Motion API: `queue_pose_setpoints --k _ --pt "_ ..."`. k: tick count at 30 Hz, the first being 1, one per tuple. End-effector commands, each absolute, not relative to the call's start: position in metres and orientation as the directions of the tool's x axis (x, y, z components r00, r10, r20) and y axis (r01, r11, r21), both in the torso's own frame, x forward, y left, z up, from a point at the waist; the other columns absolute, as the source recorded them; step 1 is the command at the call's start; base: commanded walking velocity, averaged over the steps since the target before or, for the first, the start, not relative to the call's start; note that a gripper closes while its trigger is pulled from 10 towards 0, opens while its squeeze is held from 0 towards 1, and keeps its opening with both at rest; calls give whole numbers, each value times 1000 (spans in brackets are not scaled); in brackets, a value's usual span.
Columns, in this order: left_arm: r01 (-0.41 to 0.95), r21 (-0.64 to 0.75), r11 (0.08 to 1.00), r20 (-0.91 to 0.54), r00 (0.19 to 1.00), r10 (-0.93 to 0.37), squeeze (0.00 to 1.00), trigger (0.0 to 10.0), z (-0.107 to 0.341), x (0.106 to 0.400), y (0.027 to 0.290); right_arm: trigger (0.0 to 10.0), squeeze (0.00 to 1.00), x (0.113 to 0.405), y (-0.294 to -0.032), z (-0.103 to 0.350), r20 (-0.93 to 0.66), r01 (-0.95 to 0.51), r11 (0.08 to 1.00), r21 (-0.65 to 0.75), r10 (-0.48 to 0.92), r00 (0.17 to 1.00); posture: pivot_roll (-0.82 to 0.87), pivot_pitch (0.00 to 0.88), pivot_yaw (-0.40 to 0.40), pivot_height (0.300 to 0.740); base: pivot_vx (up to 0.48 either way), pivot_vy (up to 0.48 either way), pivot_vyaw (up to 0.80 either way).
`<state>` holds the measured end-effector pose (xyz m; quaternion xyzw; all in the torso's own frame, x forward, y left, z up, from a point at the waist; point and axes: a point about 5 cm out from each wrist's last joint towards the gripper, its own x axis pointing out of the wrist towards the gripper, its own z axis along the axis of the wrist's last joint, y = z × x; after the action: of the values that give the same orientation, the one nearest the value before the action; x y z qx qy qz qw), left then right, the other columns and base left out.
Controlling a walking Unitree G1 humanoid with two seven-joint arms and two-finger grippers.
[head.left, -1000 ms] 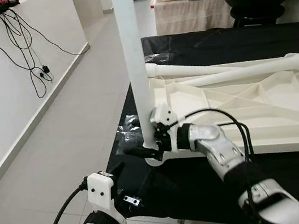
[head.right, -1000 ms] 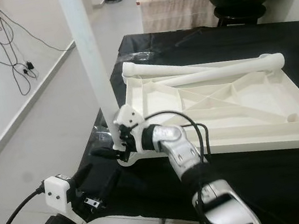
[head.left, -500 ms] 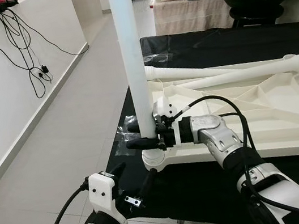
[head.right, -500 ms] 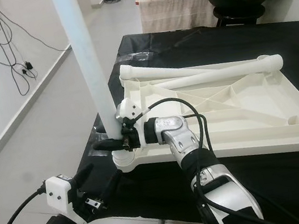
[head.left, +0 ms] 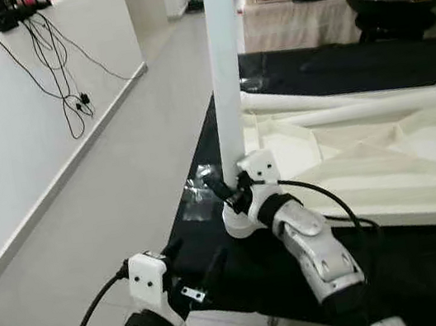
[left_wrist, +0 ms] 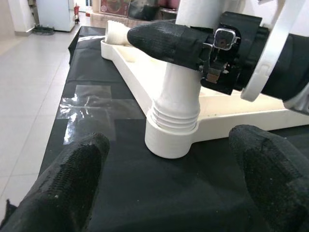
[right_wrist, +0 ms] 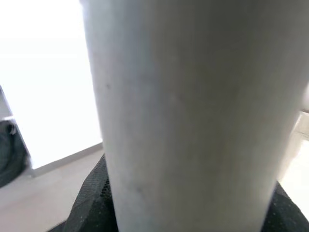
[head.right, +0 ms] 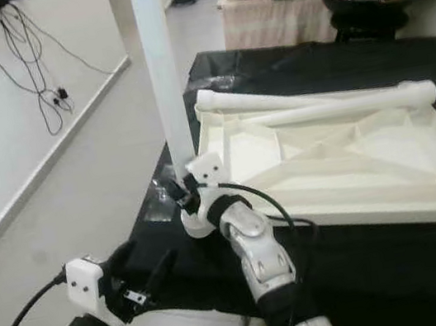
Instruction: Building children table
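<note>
On the black-covered work surface (head.right: 370, 271) lies the upturned white moulded plastic tabletop (head.right: 344, 163), its ribbed underside facing up, with two loose white tubular legs (head.right: 325, 103) resting across its far edge. At the near corner I have a third white tubular leg (head.left: 226, 69) standing upright in the round threaded corner socket (left_wrist: 173, 137) — the left wrist view shows its ridged end seated in that collar, though a few thread rings are exposed.

Compared with a second ago, my right gripper (head.left: 225, 192) has swung round the leg: its black fingers, which pointed out to the left of the tube, now wrap the near side, clamped on the leg just above the socket. I read that as a turn of the screwing motion, so this leg is probably partway home, not fully tight.

My left gripper (left_wrist: 169, 179) hovers low before the table edge, fingers spread apart and holding nothing, aimed at the socket.
</note>
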<state>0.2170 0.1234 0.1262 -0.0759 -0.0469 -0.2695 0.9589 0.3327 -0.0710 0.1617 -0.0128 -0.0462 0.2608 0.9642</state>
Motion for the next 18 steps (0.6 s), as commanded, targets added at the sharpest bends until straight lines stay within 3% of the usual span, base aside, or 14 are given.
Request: queue_pose_setpoints --k 1,5,6,9,10,13,16,17,18 --pt "529 -129 839 122 848 -516 0 10000 125 217 124 0 0 331 -72 143 -2 -498 867 -5 498 867 24 131 10 740 0 0 0" --pt "533 -131 836 123 845 -520 0 10000 125 219 123 0 0 340 -64 150 9 -539 841 -50 540 842 34 126 0 740 0 0 0" --pt "528 -131 839 126 848 -514 0 10000 125 219 123 10000 0 345 -60 152 12 -564 824 -54 565 825 38 121 1 740 0 0 0" --pt "517 -133 845 128 855 -503 0 10000 125 219 123 10000 0 348 -54 159 31 -648 759 -63 651 759 48 118 1 740 0 0 0" --pt "516 -132 846 128 855 -502 0 10000 125 219 123 10000 1000 351 -53 161 40 -697 715 -54 699 714 54 115 -1 740 0 0 0" --pt "518 -126 846 125 854 -505 0 10000 125 219 123 10000 1000 347 -51 166 2 -812 576 -92 816 578 60 111 -2 740 0 0 0" --pt "521 -123 845 123 853 -507 0 10000 125 219 123 10000 957 349 -54 169 -33 -839 526 -140 845 535 61 104 -3 740 0 0 0" --pt "522 -123 844 123 852 -509 0 10000 124 219 122 10000 0 350 -55 170 -55 -865 475 -159 871 488 65 102 -4 740 0 0 0" --pt "522 -121 845 122 852 -509 0 10000 124 219 122 10000 0 352 -58 170 -83 -884 435 -168 888 453 68 100 -6 740 0 0 0"
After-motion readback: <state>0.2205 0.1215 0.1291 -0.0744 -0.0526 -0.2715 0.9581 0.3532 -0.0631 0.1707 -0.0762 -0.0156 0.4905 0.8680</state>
